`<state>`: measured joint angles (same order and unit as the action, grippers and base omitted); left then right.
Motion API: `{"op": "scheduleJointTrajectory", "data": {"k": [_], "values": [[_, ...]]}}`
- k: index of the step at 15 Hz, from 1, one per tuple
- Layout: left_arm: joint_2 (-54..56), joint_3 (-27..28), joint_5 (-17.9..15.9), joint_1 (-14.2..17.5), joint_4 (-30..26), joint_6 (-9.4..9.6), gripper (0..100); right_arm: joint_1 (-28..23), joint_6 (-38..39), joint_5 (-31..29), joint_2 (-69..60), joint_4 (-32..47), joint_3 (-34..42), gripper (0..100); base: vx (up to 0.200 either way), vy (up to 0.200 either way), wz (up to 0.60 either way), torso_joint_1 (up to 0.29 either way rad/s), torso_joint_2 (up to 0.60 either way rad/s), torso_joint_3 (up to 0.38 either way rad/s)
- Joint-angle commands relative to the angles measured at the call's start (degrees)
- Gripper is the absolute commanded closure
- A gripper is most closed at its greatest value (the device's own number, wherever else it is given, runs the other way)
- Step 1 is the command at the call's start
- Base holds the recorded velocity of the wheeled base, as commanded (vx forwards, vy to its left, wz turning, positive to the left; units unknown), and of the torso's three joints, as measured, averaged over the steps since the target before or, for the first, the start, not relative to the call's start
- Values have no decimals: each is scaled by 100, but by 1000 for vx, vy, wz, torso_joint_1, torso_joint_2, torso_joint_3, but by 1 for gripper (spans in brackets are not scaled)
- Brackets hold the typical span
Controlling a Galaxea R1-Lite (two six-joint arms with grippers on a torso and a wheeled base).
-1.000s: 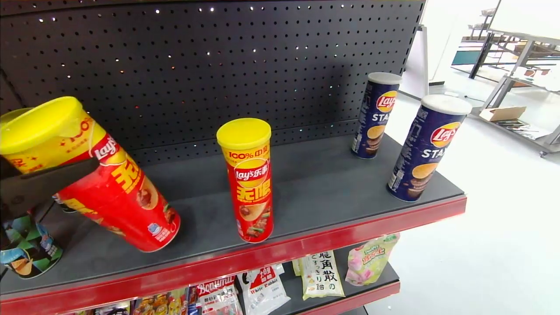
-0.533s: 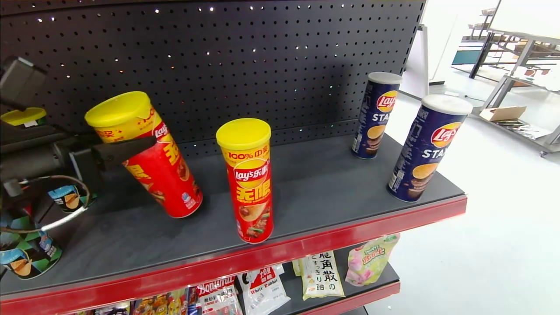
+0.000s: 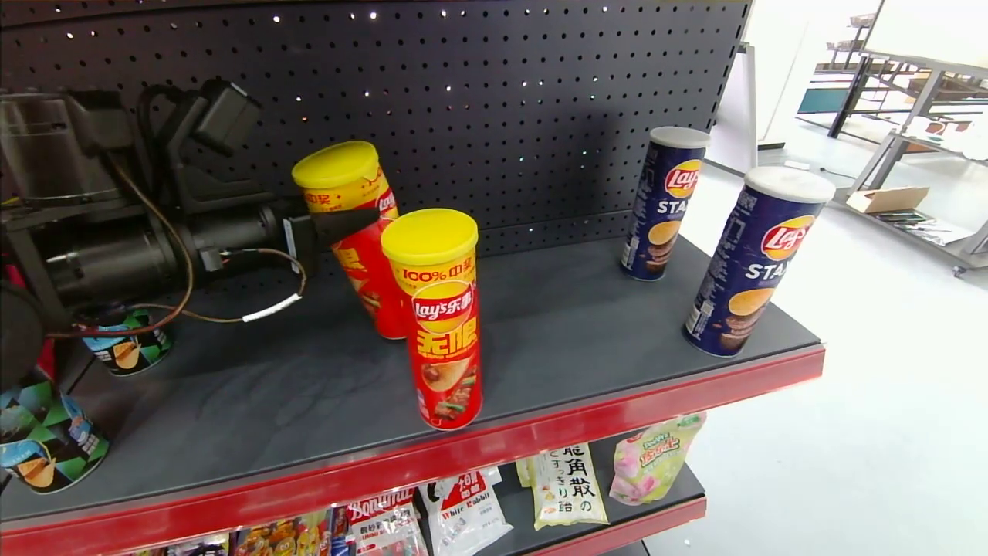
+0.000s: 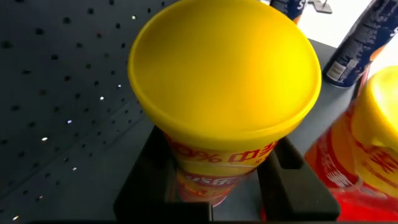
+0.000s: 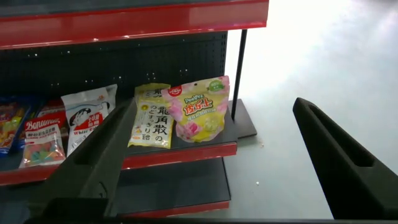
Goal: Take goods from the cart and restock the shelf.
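Carried rightward, the tilted red can (image 3: 336, 165) is clamped by the left gripper (image 3: 345, 225) just behind the standing can (image 3: 441, 316); bare shelf (image 3: 571, 324) is left toward the blue cans (image 3: 752, 262). Right gripper (image 5: 214, 127) is spread wide.

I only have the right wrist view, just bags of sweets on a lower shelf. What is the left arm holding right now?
Observer: The left fingers are shut on a red can with a yellow lid, at the shelf above those bags.
Operator: Is that can upright?
Observer: No, it is tilted, its lid leaning toward the robot's left.
Operator: Anything close to it?
Observer: A second red can stands upright just in front of it, near the shelf's front edge.
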<state>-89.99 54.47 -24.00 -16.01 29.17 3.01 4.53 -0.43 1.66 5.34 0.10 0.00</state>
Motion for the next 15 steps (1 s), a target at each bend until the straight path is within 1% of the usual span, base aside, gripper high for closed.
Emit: {"op": "scheduleJointTrajectory", "data": {"k": [1,4,9,15], "values": [[-440,143,10,-78,71,7,100,4,-1,1,11,-1,0,0,0,0,0,0,0,0],[-774,213,10,-96,467,-2,100,4,-1,1,11,-1,0,0,0,0,0,0,0,0],[-1100,609,-8,-131,475,-2,100,4,-1,1,11,-1,0,0,0,0,0,0,0,0],[-1293,811,-17,-175,475,7,100,4,-1,1,11,-1,0,0,0,0,0,0,0,0]]}}
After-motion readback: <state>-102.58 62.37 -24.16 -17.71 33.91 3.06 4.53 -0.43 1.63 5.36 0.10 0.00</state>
